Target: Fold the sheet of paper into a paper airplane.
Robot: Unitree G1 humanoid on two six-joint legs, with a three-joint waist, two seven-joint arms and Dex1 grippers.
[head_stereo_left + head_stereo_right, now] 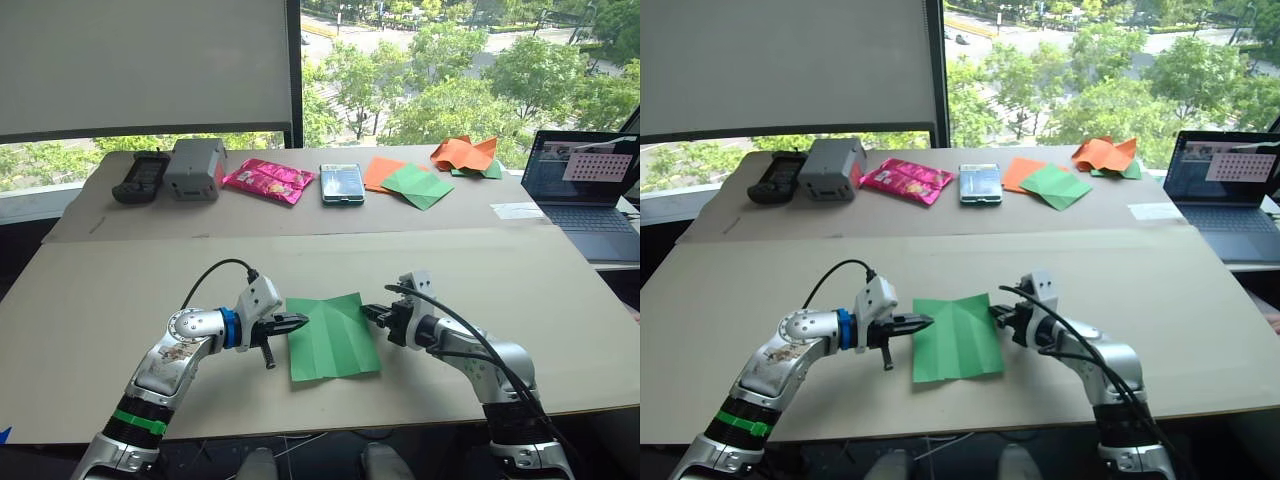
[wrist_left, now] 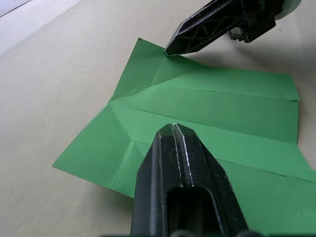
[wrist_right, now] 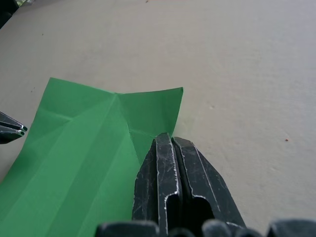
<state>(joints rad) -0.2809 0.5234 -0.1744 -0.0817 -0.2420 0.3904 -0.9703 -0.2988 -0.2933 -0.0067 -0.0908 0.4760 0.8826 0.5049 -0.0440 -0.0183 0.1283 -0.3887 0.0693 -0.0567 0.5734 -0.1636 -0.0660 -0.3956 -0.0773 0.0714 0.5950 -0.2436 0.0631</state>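
The sheet of paper (image 1: pixel 330 335), bright green and creased, lies open and flat near the table's front edge, between my two grippers. It is a flat sheet, not a paper airplane. My left gripper (image 1: pixel 303 321) is shut, its tip over the sheet's left edge (image 2: pixel 173 127). My right gripper (image 1: pixel 366 312) is shut too, its tip at the sheet's right edge near the far corner (image 3: pixel 170 137). The right one pinches the sheet; the left holds nothing that I can see.
On the back board lie a black handset (image 1: pixel 141 177), a grey box (image 1: pixel 194 168), a pink packet (image 1: pixel 268 180), a small flat plastic case, orange and duller green sheets (image 1: pixel 415 185) and a crumpled orange-green heap (image 1: pixel 465 154). A laptop (image 1: pixel 585 180) stands at the right.
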